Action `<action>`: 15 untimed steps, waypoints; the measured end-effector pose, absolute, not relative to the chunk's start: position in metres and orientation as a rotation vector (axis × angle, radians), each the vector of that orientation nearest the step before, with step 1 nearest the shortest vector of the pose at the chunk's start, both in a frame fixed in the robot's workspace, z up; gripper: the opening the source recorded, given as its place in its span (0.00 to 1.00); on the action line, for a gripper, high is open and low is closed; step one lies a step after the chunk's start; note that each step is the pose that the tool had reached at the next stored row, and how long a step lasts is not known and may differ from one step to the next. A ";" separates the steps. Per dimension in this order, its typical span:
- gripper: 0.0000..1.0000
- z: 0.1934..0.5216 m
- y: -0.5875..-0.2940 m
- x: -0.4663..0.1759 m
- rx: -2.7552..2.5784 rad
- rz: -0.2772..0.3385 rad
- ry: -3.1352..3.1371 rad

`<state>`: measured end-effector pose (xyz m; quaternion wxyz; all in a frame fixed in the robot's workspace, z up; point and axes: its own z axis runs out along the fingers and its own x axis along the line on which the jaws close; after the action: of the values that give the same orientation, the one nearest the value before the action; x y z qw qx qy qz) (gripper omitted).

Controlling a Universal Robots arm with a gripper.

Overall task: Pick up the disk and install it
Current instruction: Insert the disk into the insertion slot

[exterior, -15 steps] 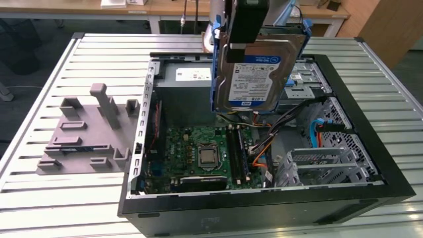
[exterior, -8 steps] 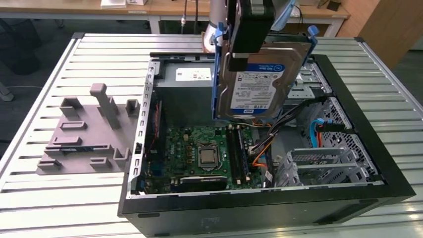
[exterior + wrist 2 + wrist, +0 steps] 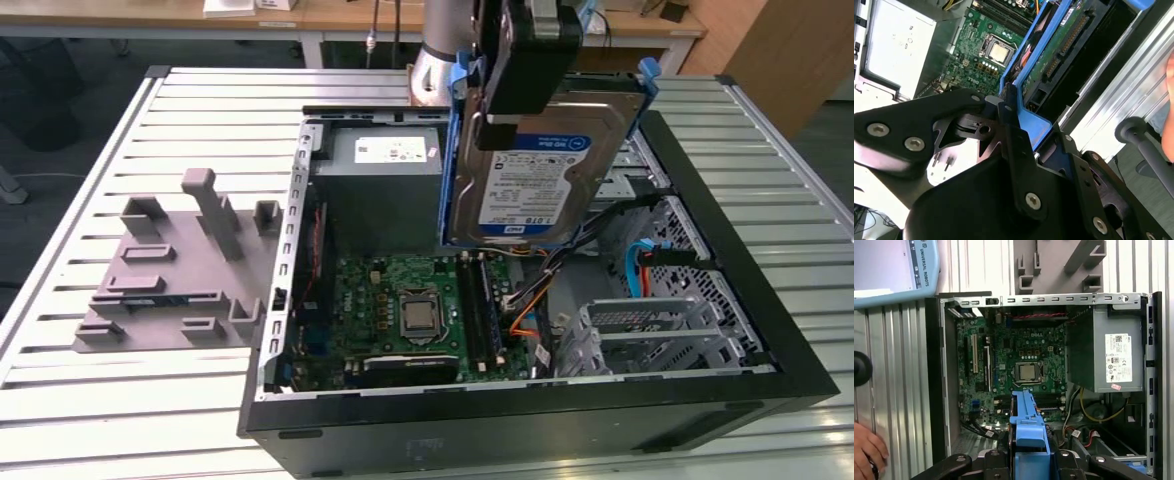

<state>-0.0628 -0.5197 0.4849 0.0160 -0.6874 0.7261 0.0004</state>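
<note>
So the gripper (image 3: 505, 120) is clamped on the disk (image 3: 534, 180), with its fingers (image 3: 1016, 145) pinching across the drive and its blue caddy near the upper edge. The drive hangs upright in the air over the open computer case (image 3: 534, 425), above the motherboard (image 3: 400, 300) and near the power supply (image 3: 380, 150). What worries me is that the upper end of the drive in its caddy is the only grip point. If it flexes or slips, the whole drive could swing or tilt, and a drop from here would likely land right on the board and the CPU (image 3: 419, 317). The drive cage (image 3: 654, 330) sits toward the exterior view's right, with loose cables (image 3: 527, 322) between it and the board. A drive that comes in even slightly crooked could snag those or jam on the cage's metal edge instead of sliding in. Also, the first wrist view shows a person's hand (image 3: 868, 452) resting on the slatted table (image 3: 899, 390) near the case, which is a pinch risk if the arm swings that way.
</note>
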 end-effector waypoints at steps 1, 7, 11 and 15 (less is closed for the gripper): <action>0.36 0.485 -0.520 -0.063 -2.138 0.001 2.259; 0.36 0.485 -0.520 -0.063 -2.138 0.001 2.259; 0.36 0.485 -0.520 -0.062 -2.138 0.001 2.259; 0.36 0.485 -0.521 -0.062 -2.138 0.001 2.258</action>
<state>-0.0624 -0.5214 0.4847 0.0159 -0.6874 0.7261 0.0003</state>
